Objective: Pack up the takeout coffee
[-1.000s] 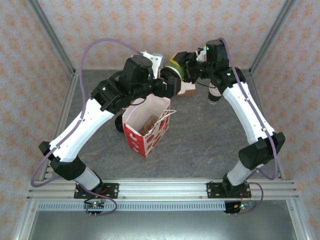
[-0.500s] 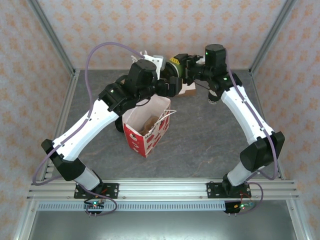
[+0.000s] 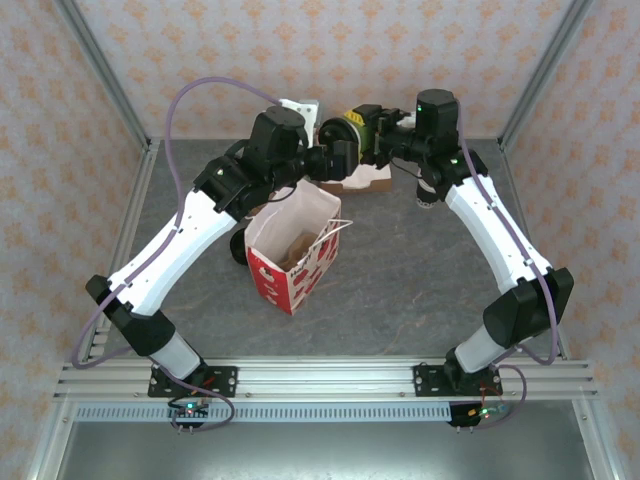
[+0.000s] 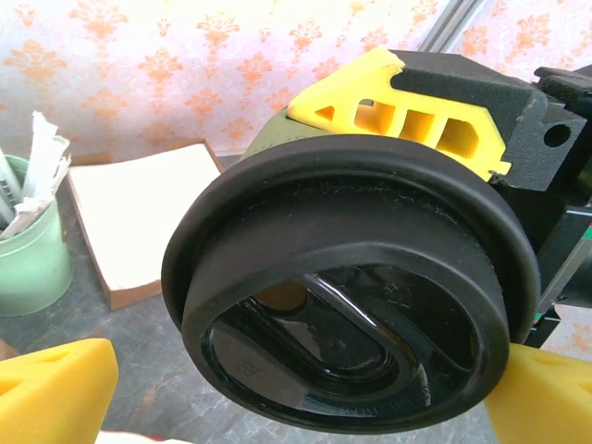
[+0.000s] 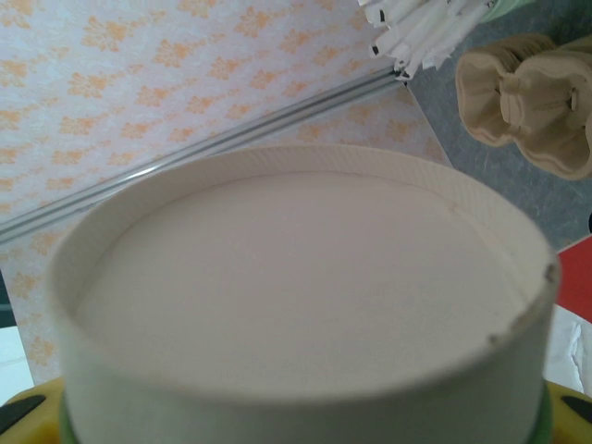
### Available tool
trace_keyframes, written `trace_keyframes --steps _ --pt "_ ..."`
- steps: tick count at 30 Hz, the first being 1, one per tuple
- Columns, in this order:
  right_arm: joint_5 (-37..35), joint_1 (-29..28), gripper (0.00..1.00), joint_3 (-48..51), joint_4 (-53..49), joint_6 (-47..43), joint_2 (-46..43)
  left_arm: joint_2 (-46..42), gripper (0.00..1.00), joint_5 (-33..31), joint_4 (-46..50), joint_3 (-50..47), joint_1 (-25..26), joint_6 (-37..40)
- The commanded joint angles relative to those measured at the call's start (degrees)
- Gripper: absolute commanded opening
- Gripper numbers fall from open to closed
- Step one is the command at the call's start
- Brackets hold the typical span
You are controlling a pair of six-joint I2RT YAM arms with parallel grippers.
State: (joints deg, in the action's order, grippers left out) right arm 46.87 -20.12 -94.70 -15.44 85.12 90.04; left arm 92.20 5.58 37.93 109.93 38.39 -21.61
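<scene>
Table (image 3: 420, 280): grey, with the red-and-white bag (image 3: 290, 255) standing upright near its middle, mouth open.

Coffee cup (image 3: 340, 129): off the table, in the air over the far edge, beyond the bag and not over its mouth. It lies on its side. The black lid (image 4: 351, 305) faces the left wrist camera; the pale base (image 5: 296, 277) faces the right wrist camera.

Right gripper (image 3: 362, 138): clamped on the cup's green side, one yellow finger (image 4: 398, 102) seen across the wall just behind the lid.

Left gripper (image 3: 337, 159): jaws spread to their widest, grasping nothing. Its yellow fingertips (image 4: 55, 393) flank the lid at the lower corners of the wrist view.

Step, as judged: an arm-to-arm handover in mid-air, with the cup offered lid-first to the left arm; packing not yet begun.

Next move calls for: the left jaws to close squarely on the cup before the right lets go. The cup must then be turned upright and carried to the bag's mouth. A grip on the lid alone risks popping it off.

Against one second ago: the right gripper and cup have barely moved. The left gripper has shifted a little and now lines up with the lid. Bag unmoved.
</scene>
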Motion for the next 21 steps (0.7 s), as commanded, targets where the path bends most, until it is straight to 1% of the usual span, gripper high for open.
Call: trace_keyframes --steps 1,7,14,16,17,21 --pt "2.5 -0.3 0.36 0.7 2.6 0.7 -2.2 1.6 1.00 2.4 -1.4 2.2 -0.7 -1.2" --pt "2.8 -0.3 0.36 0.9 3.3 1.4 -2.3 2.8 1.00 3.5 -2.2 3.4 -1.0 -1.9" --pt "2.9 -0.3 0.36 1.8 4.3 2.2 -2.4 3.6 1.00 9.1 -3.6 3.7 -2.0 -1.6" --pt "2.8 -0.4 0.36 2.2 4.6 2.6 -2.5 4.0 1.00 9.4 -3.3 4.3 -2.2 -1.8" --pt "2.9 -0.3 0.36 2.4 4.6 2.6 -2.4 4.1 1.00 10.8 -4.0 4.3 -2.4 -1.7" --pt "2.9 -0.3 0.36 2.7 4.5 2.7 -2.6 4.9 1.00 13.0 -4.1 5.7 -2.5 -2.0"
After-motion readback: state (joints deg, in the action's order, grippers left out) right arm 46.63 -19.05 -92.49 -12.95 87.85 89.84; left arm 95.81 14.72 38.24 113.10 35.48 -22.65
